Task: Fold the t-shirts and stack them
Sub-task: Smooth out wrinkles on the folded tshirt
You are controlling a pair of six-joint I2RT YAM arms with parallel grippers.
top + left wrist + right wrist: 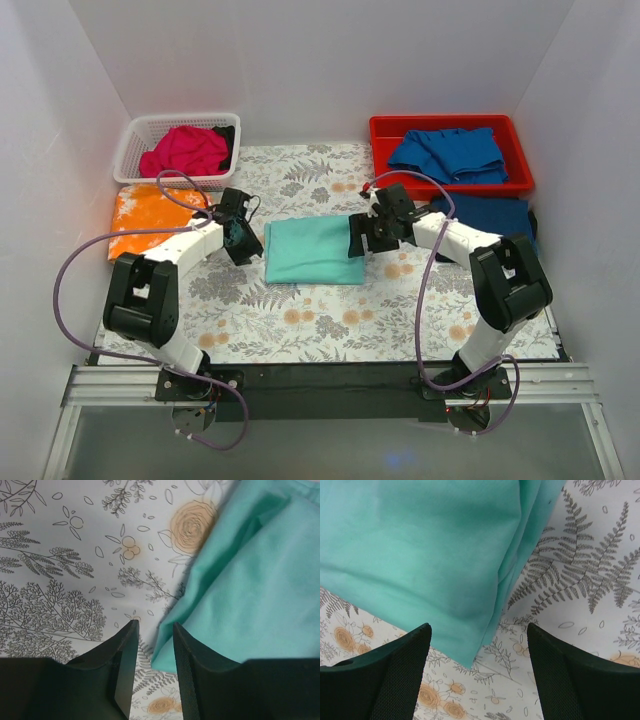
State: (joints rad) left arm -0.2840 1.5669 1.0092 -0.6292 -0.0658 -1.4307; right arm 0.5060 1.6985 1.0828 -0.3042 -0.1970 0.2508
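Note:
A folded mint-teal t-shirt [315, 250] lies flat mid-table on the fern-printed sheet. My left gripper [243, 243] hovers at its left edge. In the left wrist view the left gripper [155, 625] has its jaws a narrow gap apart, with nothing between them, and the teal shirt's [250, 580] corner lies just beneath. My right gripper [362, 238] is at the shirt's right edge. In the right wrist view the right gripper [479, 630] is wide open and empty, above a corner of the teal shirt [420, 550].
A magenta-pink shirt [185, 150] fills a white basket [132, 150] at the back left. An orange mottled shirt [150, 215] lies in front of it. Blue shirts [447, 152] sit in a red bin [380, 135] at the back right. Another blue shirt [490, 215] lies beside the right arm.

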